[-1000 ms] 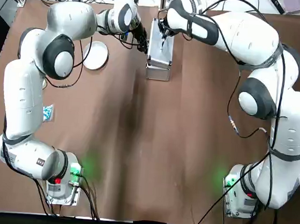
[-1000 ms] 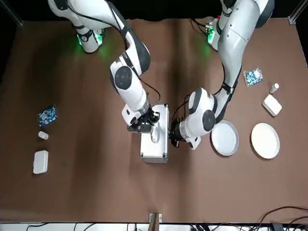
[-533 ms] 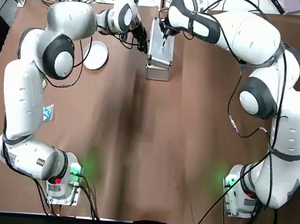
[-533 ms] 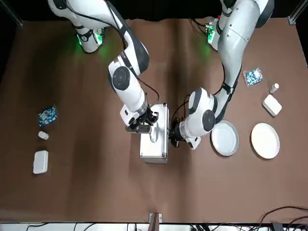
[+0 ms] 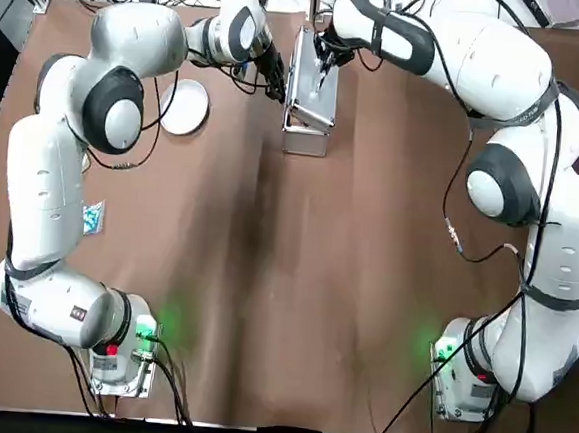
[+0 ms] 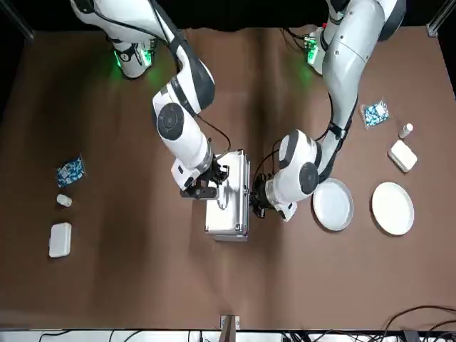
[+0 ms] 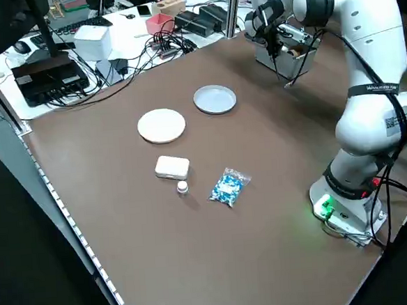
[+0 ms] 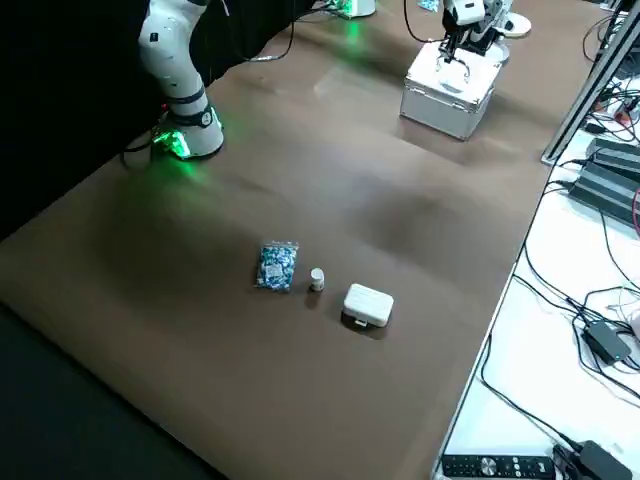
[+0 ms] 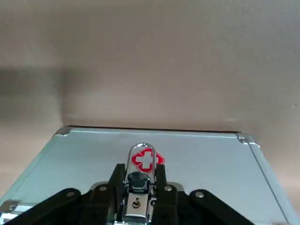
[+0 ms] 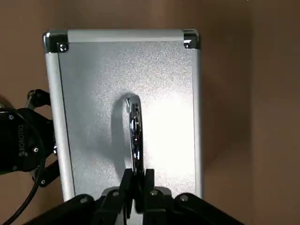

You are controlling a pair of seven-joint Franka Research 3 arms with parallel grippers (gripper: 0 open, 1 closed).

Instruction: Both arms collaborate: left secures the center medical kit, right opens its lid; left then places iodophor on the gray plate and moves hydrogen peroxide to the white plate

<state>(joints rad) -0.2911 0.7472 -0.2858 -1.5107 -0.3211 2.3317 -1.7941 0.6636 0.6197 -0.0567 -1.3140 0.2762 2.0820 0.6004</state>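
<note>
So in the top view, the silver medical kit (image 5: 310, 93) sits at the upper middle of the frame with both arms bent over it. Left gripper (image 5: 277, 83) is pressed against the kit's left side, right gripper (image 5: 325, 61) is over the lid. Gray plate (image 5: 185, 106) is just left of the left arm's wrist, upper left of the frame.

Front view: kit (image 6: 228, 196) is at the center. Right gripper (image 6: 208, 185) is on its left edge here, left gripper (image 6: 258, 201) on its right edge. Gray plate (image 6: 333, 204) lies just right of the left arm, and the white plate (image 6: 392, 208) is beside it, further right. No iodophor or hydrogen peroxide bottle visible anywhere I can make out, and the lid looks partly open.

Left side view: both plates are mid-frame, gray plate (image 7: 214, 99) and white plate (image 7: 162, 125), with the kit (image 7: 286, 56) at the upper right under the arms.

Right side view: kit (image 8: 451, 88) at the top right of the frame.

Left wrist view: the fingers (image 9: 108, 193) are nearly together, pinched on the chrome latch (image 9: 136, 193) below the red cross.

Right wrist view: the fingers (image 10: 125, 183) are squeezed tight on the kit's metal handle (image 10: 133, 134), which stands up off the lid.
</note>
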